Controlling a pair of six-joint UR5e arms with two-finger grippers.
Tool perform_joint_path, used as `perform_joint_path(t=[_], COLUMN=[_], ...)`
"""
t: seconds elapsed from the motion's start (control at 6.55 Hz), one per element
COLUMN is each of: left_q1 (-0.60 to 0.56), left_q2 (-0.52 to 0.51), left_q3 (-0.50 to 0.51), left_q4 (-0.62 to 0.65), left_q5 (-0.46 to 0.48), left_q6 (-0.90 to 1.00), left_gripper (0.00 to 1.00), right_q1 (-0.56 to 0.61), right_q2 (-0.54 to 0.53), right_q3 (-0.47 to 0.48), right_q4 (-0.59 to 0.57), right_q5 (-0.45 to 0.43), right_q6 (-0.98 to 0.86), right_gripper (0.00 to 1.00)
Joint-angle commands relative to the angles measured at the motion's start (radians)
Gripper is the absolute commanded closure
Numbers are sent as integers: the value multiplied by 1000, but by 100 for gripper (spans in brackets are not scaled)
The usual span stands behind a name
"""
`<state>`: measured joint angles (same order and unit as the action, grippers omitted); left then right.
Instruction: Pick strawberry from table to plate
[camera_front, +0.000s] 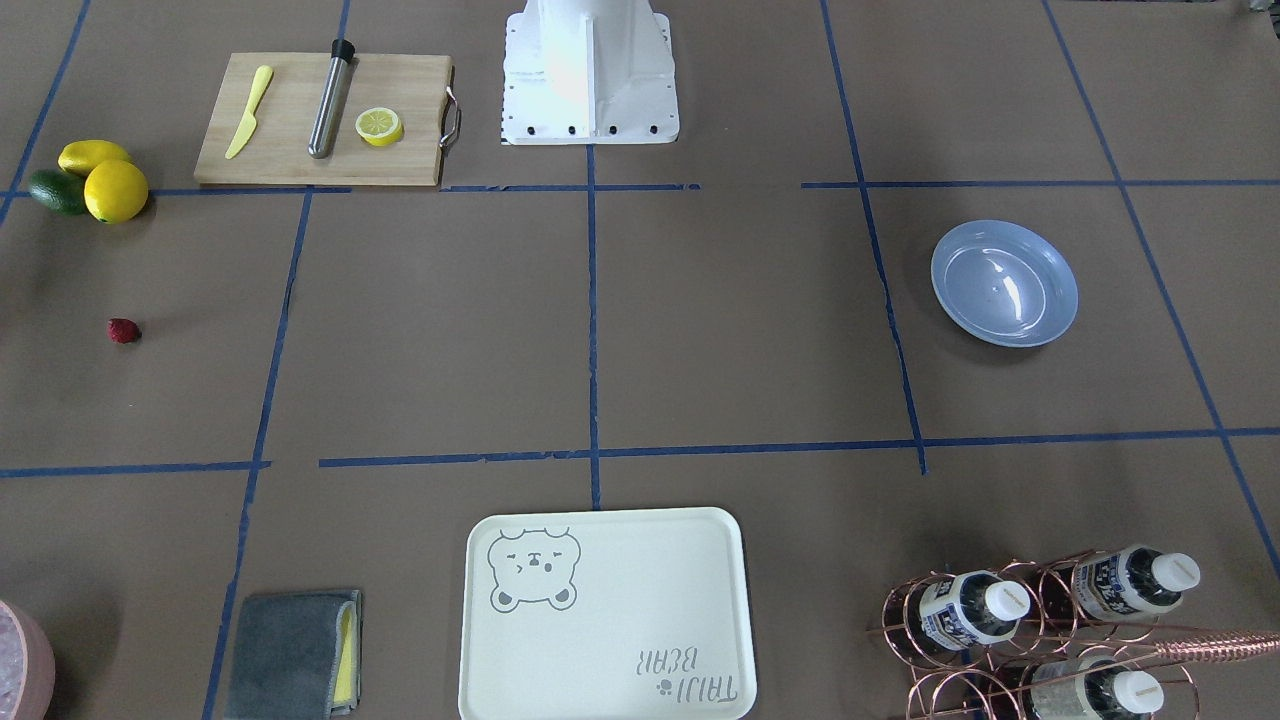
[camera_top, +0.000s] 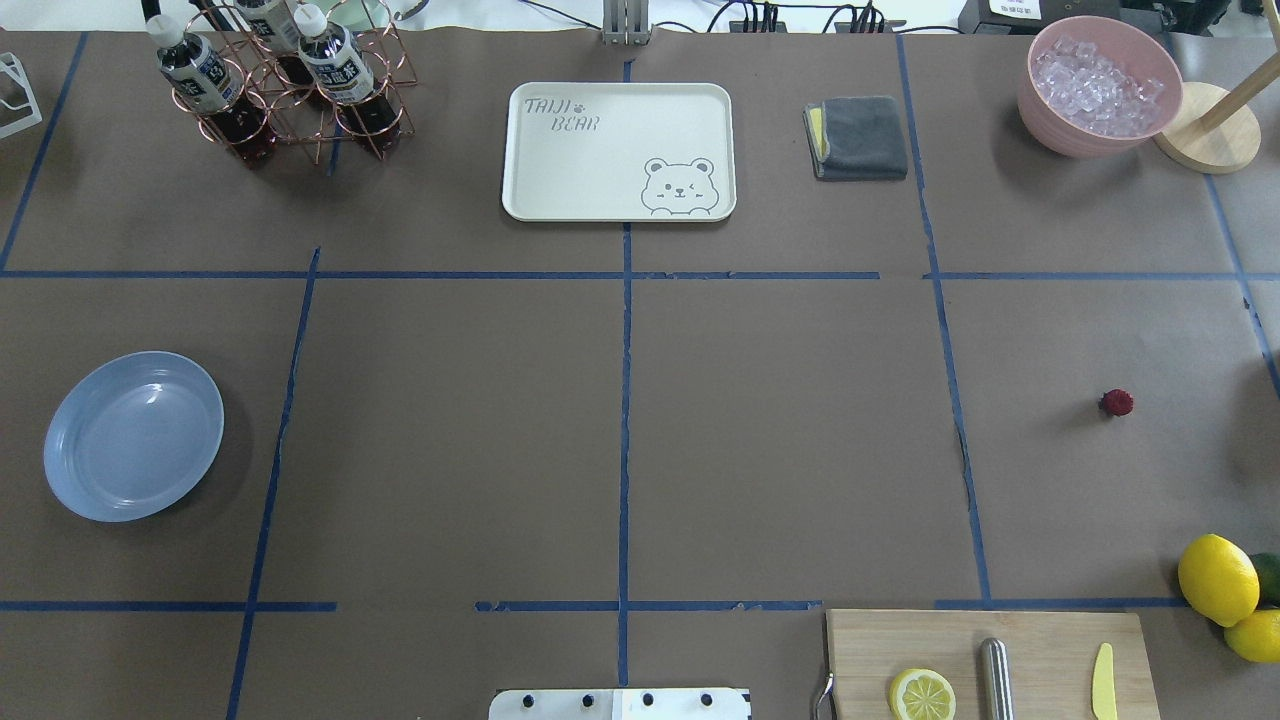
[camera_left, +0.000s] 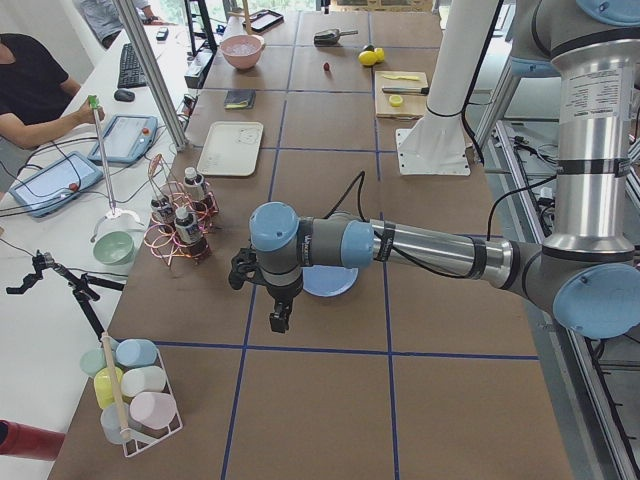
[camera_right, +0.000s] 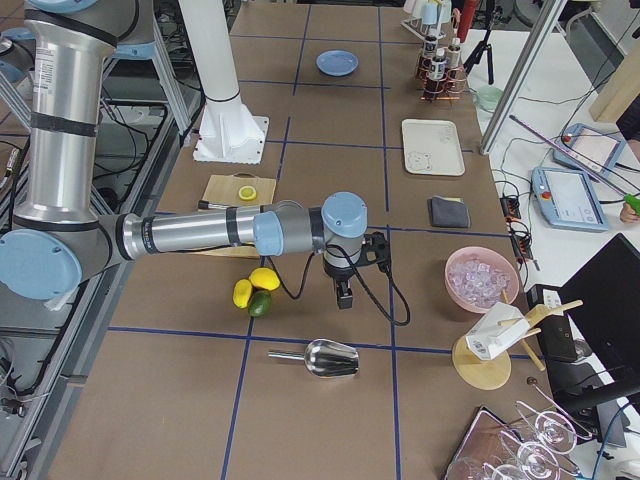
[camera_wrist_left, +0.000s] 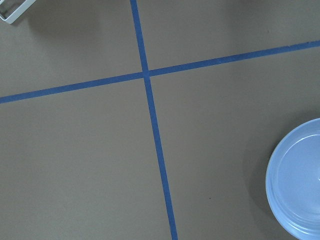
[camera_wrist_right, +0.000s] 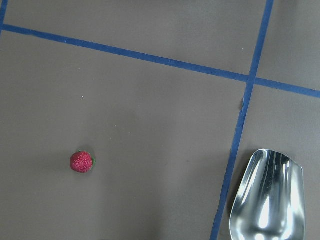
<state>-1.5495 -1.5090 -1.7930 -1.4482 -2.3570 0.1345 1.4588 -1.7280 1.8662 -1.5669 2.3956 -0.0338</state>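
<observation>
Here the strawberry (camera_wrist_right: 81, 162) lies alone on the table (camera_top: 780, 440), low and left in the right wrist view and well apart from the plate (camera_top: 133, 436). The right gripper (camera_right: 343, 297) hangs above it, pointing down from a forearm stretched level over the table. The left gripper (camera_left: 281, 320) likewise points down, just beside the plate. I cannot tell whether either gripper's fingers are apart or together.
</observation>
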Motion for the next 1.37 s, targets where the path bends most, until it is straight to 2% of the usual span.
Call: perform_joint_path(t=[0.0,0.76,1.07,1.22], left_q1=[-21,-15,-14,-11], left_q2=[13,4,9,7], left_q3=[-14,-26,-48,-49], left_q4=[-32,-6,-29,-50], left_q5=[-34,-38,-44,-65], left_q6=[35,19,16,14], left_gripper=[0,0,0,0], right_q1=[0,0,0,0], right_q2=[1,-9,-12,-12], right_q3=[-1,-6,-2,-2], right_q4=[1,-1,-1,-1], right_q5=[8,8,11,25], right_q6=[6,12,18,81], right_gripper=[0,0,0,0])
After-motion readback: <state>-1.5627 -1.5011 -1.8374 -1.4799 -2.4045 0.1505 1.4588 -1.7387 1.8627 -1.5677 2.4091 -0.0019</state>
